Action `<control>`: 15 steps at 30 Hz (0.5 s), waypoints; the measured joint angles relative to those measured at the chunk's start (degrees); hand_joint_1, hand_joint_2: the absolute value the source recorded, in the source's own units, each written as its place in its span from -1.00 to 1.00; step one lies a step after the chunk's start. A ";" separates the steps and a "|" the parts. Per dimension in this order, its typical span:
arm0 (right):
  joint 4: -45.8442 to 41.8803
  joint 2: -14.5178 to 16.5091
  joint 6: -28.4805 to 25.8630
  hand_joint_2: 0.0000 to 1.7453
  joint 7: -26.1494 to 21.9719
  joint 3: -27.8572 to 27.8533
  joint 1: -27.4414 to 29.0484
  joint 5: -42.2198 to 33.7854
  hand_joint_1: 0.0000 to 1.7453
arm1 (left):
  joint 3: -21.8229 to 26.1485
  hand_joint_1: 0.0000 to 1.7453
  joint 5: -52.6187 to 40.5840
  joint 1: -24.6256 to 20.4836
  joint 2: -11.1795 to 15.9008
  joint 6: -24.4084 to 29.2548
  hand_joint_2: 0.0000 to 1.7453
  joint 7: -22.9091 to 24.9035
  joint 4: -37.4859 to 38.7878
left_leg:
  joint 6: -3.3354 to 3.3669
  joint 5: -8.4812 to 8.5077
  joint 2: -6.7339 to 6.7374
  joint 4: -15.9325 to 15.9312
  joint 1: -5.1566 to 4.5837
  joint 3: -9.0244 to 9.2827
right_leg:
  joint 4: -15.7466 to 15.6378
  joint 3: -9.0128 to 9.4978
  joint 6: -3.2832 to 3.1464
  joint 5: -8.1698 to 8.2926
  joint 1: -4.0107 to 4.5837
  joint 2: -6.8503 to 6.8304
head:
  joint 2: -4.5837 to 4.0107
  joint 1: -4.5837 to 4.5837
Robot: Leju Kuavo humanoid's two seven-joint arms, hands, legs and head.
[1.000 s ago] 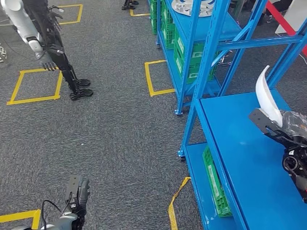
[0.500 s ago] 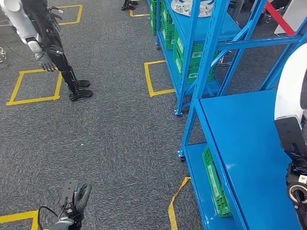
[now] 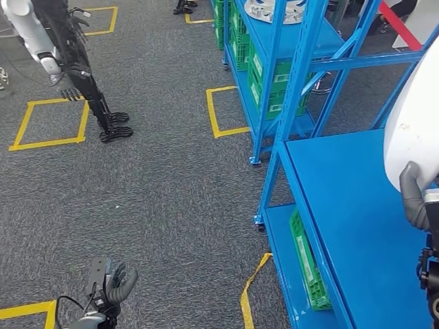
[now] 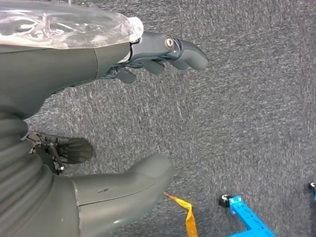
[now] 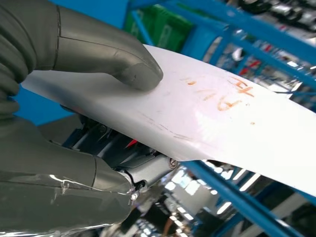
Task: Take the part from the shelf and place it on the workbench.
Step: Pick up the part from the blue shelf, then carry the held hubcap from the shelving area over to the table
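Even, bright overhead light; soft shadows; glare whitened the part (image 3: pixel 414 130); background beyond it blurred in the right wrist view.

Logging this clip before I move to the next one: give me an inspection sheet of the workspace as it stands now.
Surface: blue shelf deck, bare where it shows.
Job's things: white part held up above the deck by the right hand, thumb pressed on its top face; orange handwriting on the part.
Clutter: green crates on the lower shelf; more green crates in the far blue rack; a white object on that rack's upper shelf.
Grippers: left hand hangs over the carpet, holding nothing, fingers apart.
Cables: thin black cable at the left wrist.
Surroundings: grey carpet, yellow tape squares, a loose yellow tape strip, another robot standing further off.
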 joint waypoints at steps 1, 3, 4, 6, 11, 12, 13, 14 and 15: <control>-1.32 0.01 0.36 1.00 -0.04 0.13 -0.02 -0.21 1.00 | 0.00 -1.00 0.01 0.00 0.00 -0.10 1.00 0.01 0.00 | 0.00 0.00 -0.01 0.00 0.00 0.00 | 0.00 0.00 -0.01 -0.01 0.00 0.00 | 0.00 0.00; -3.62 0.02 0.87 1.00 -0.07 0.24 -0.17 -0.74 1.00 | 0.00 -1.00 0.11 0.00 0.00 -0.29 1.00 0.01 0.00 | 0.00 0.00 -0.01 -0.01 0.00 0.00 | 0.00 0.01 -0.01 -0.02 0.00 -0.01 | 0.00 0.00; -4.60 0.02 1.11 1.00 -0.09 0.26 -0.30 -1.08 1.00 | 0.00 -1.00 0.17 0.00 0.00 -0.36 1.00 0.01 0.00 | 0.00 0.00 -0.01 -0.01 0.00 0.00 | 0.00 0.01 -0.01 -0.01 0.00 0.00 | 0.00 -0.01; -6.23 0.02 1.41 1.00 -0.13 0.28 -0.51 -1.55 1.00 | 0.00 -1.00 0.27 -0.02 -0.01 -0.42 1.00 0.01 0.00 | 0.00 0.00 -0.01 -0.01 0.00 0.01 | 0.00 0.02 -0.01 -0.01 0.00 0.00 | 0.00 0.00; -8.81 0.02 1.76 1.00 -0.48 0.43 -0.75 -2.31 1.00 | 0.00 -1.00 -0.01 -0.03 -0.01 -0.55 1.00 0.07 0.00 | 0.00 0.00 -0.01 -0.01 -0.01 0.00 | 0.00 0.03 -0.01 -0.01 -0.01 0.00 | 0.00 -0.01; -9.06 0.03 1.79 1.00 -0.66 0.48 -0.80 -2.67 1.00 | 0.00 -1.00 -0.07 -0.04 -0.01 -0.32 1.00 0.02 0.00 | 0.00 0.00 -0.01 -0.01 -0.01 0.00 | 0.00 0.03 -0.01 -0.01 -0.01 0.00 | 0.00 0.00; -9.29 0.04 1.85 1.00 -0.92 0.55 -0.83 -3.26 1.00 | 0.00 -1.00 -0.09 -0.06 -0.02 0.07 1.00 -0.07 0.00 | 0.00 0.00 -0.01 -0.01 -0.01 0.00 | 0.00 0.03 -0.01 -0.01 -0.01 0.00 | 0.00 0.00; -9.51 0.06 1.92 1.00 -1.27 0.63 -0.84 -4.05 1.00 | 0.00 -1.00 -0.07 -0.08 -0.02 0.55 1.00 -0.19 0.00 | 0.00 0.00 -0.01 -0.01 -0.01 0.00 | 0.00 0.03 -0.01 -0.01 -0.01 0.00 | 0.00 0.00; -9.68 0.08 2.00 1.00 -1.68 0.73 -0.84 -4.99 1.00 | 0.00 -1.00 -0.02 -0.09 -0.02 1.02 1.00 -0.31 0.00 | 0.00 0.00 -0.01 -0.01 -0.01 0.00 | 0.00 0.03 -0.01 -0.01 -0.01 0.00 | 0.00 0.00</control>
